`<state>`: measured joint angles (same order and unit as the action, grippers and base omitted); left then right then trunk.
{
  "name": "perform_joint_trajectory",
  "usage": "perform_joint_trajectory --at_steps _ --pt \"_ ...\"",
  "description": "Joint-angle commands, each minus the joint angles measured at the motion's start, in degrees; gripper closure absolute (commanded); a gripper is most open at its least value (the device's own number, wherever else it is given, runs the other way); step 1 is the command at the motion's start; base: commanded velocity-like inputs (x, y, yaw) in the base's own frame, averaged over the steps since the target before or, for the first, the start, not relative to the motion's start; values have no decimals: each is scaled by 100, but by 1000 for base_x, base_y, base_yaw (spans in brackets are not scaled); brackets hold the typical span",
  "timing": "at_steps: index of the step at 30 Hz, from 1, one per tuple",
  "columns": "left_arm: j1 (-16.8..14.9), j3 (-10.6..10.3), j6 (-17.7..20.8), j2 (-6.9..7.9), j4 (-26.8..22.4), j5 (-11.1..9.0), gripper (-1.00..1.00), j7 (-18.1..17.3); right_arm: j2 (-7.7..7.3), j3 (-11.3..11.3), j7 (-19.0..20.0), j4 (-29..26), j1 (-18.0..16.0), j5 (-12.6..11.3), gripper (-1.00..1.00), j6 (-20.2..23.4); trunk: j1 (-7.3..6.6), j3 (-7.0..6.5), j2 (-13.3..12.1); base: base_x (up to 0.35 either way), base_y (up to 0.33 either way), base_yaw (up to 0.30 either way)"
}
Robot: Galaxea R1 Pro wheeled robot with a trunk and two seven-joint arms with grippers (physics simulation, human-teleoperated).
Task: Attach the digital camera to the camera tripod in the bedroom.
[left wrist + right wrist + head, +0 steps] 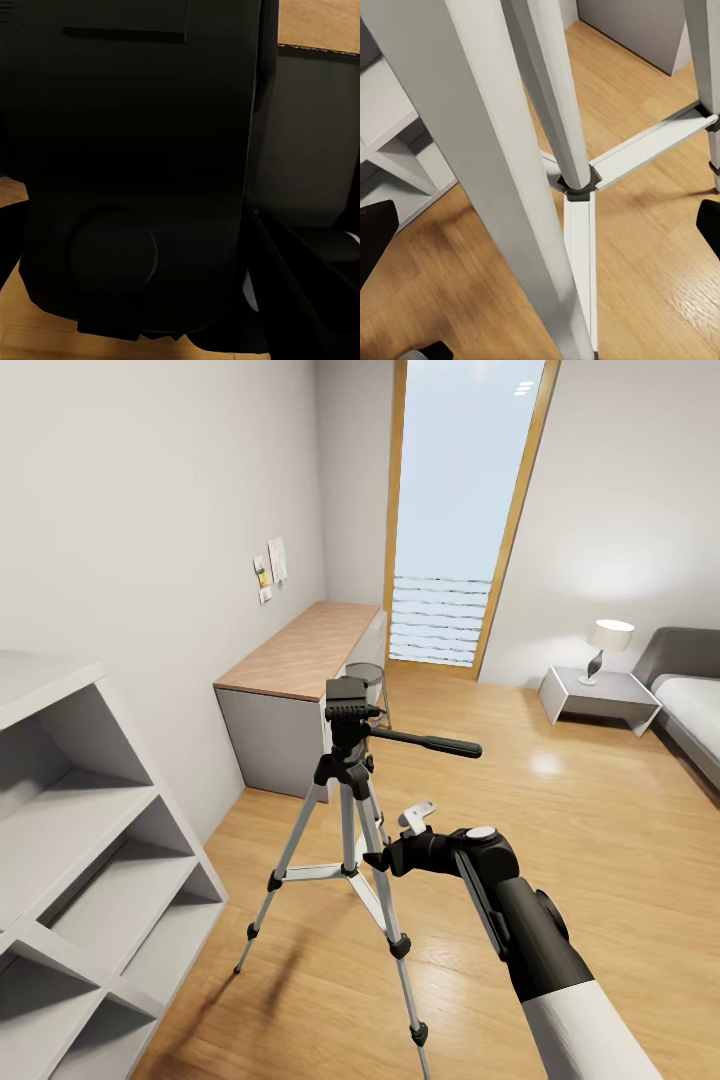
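The right hand (385, 857) sits at the camera tripod (347, 800) legs; I cannot tell if it grips. Small notes (270, 568) on the wall are too tiny to read.

My head camera looks forward and down across the bedroom, past my right arm (520, 920), with the tripod (350, 800) near and the window (455, 510) far. My right wrist camera sits very close among the tripod's legs (502, 172), facing down to the wood floor (472, 285) and the shelf (390, 127); legs, floor and shelf (80, 840) are shared with the head view. My left wrist camera faces a dark black body (135, 187) pressed close, floor at the edges.
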<state>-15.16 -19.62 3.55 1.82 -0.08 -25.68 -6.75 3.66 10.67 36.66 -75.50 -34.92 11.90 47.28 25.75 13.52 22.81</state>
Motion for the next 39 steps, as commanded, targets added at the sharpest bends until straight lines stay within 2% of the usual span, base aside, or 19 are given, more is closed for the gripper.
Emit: perform_joint_trajectory --at_steps 1,9,17,20,39 --pt "-4 -42 23 2 -1 -51 100 -20 3 -4 50 -3 -5 60 -100 14 3 11 11 0 0 0" --pt "-4 -42 24 1 -1 -51 100 -20 10 -4 51 18 -6 47 -100 3 3 11 11 0 0 0" --pt "-4 -42 23 2 -1 -51 100 -20 337 4 44 281 -7 76 -100 -167 3 11 11 0 0 0" --pt "-4 -42 23 2 -1 -51 100 -20 380 5 44 315 -7 84 -100 -204 3 11 11 0 0 0" --pt "-4 -42 23 -7 -1 -43 100 -20 413 -11 -120 351 -6 101 -100 -440 3 11 11 0 0 0"
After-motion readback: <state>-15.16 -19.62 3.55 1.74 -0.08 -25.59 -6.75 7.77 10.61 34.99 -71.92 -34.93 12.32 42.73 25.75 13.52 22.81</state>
